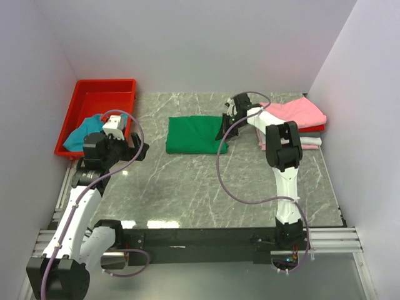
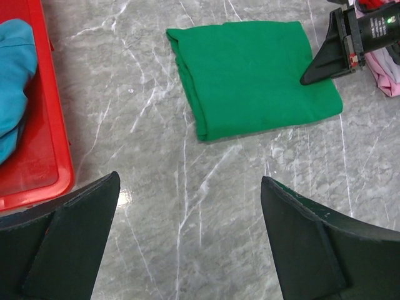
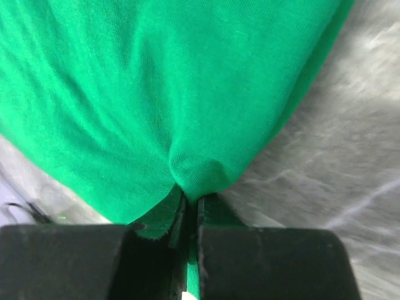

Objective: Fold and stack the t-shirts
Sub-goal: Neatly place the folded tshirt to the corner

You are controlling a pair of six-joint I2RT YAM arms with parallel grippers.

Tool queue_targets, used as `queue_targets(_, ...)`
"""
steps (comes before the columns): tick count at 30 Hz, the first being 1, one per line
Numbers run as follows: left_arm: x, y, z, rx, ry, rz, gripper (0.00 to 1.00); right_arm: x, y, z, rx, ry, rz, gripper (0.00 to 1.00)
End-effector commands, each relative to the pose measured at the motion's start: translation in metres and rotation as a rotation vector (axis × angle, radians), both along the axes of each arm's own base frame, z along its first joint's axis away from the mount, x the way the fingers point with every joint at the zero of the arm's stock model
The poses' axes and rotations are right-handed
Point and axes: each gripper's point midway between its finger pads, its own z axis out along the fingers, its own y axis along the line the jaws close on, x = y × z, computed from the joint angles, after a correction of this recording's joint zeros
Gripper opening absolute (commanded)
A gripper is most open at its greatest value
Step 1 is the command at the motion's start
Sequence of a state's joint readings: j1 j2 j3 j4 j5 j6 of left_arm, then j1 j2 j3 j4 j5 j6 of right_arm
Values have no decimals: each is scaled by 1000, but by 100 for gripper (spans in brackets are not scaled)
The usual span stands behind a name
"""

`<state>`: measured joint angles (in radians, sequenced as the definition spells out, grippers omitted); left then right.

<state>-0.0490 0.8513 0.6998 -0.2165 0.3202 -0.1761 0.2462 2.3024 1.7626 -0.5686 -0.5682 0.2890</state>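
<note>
While the left gripper (image 2: pixel 190 181) hangs wide open beside the red tray (image 1: pixel 94 100), right gripper (image 3: pixel 190 201) pinches the right edge of the folded green t-shirt (image 1: pixel 195 134), flat on the table (image 1: pixel 187 187) near the pink-topped stack (image 1: pixel 297 115).

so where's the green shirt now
The green shirt lies folded, centre of the top view, between the red tray and shirt pile, its right edge pinched by the right end effector.

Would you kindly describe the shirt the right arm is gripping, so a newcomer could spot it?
On the grey marble table, between the red tray and the pink-topped stack, lies a folded green t-shirt. It alone is green, its edge pinched by the right fingers.
</note>
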Motion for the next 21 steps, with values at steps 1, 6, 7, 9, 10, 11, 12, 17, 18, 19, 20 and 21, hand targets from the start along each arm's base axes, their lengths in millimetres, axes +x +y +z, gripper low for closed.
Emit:
queue_targets(1,-1,1,13,15,-49,-10,99,7,-24,15,-128,-62,95,0)
queue_targets(6,-3,0,17,16,-65,-12,99,34,-76,85,-420,-336,219,0)
queue_targets(7,-3,0,18,16,-67,-12,99,35,-85,100,-449,-362,217,0)
queue_targets(9,-4,0,20,15,-76,-14,100,38,-108,119,-579,-388,237,0)
queue_targets(10,-4,0,22,14,-82,-16,99,39,-119,125,-637,-397,235,0)
queue_targets(11,-5,-1,23,13,-85,-21,100,40,-128,130,-691,-417,253,0)
queue_targets(12,-6,-1,24,11,-90,-24,99,42,-140,131,-757,-424,241,0)
queue_targets(17,-9,-5,29,6,-108,-44,99,44,-166,165,-902,-501,218,0)
queue_targets(18,-10,-6,28,5,-107,-51,99,49,-169,173,-922,-527,202,0)
queue_targets(19,-10,-6,29,6,-111,-53,99,50,-176,184,-962,-545,179,0)
queue_targets(20,-11,-6,29,5,-113,-54,99,51,-179,191,-986,-558,177,0)
queue_targets(21,-11,-6,29,5,-113,-54,99,54,-182,202,-1002,-586,162,0)
